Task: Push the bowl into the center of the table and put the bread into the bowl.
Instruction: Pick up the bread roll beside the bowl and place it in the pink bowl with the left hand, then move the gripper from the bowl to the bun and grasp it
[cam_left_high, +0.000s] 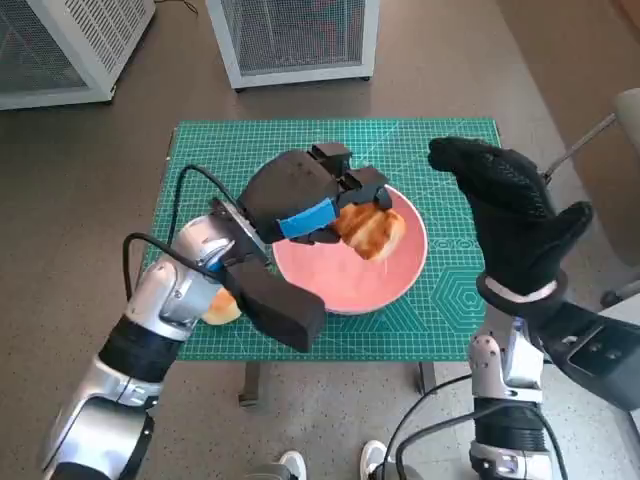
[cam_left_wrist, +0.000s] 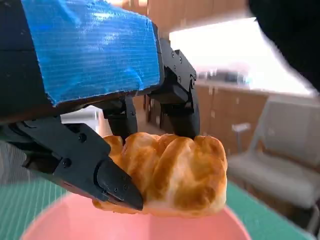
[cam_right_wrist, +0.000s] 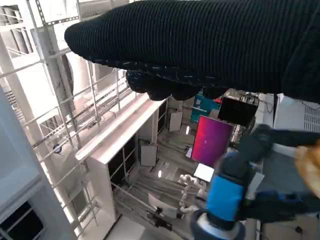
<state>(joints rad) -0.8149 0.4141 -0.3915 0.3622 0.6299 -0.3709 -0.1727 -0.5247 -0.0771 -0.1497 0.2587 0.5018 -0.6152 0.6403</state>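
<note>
Holding the bread (cam_left_wrist: 170, 172) between its black fingers (cam_left_wrist: 112, 182), your left hand (cam_left_high: 300, 200) has the roll above the pink bowl (cam_left_high: 400, 275), so you are most of the way through. The bowl sits about mid-table on the green cutting mat (cam_left_high: 210, 160), which suggests the push is done; what you have left is the lowering and the release. In the left wrist view the roll looks soft and puffy, with a glossy golden-brown crust in ridged lobes and a paler underside, the hard fingers pressing on its near edge and top. The bowl beneath is round, smooth and matte pink, shallow-walled. A second pale roll (cam_left_high: 222, 308) peeks out by your left forearm, on the mat. Farther off, your right hand (cam_left_high: 510, 215) in its knitted glove is raised beside the bowl, holding nothing, its fingers loosely extended. Beyond the table stand white mesh-sided cabinets (cam_left_high: 295, 40).
</note>
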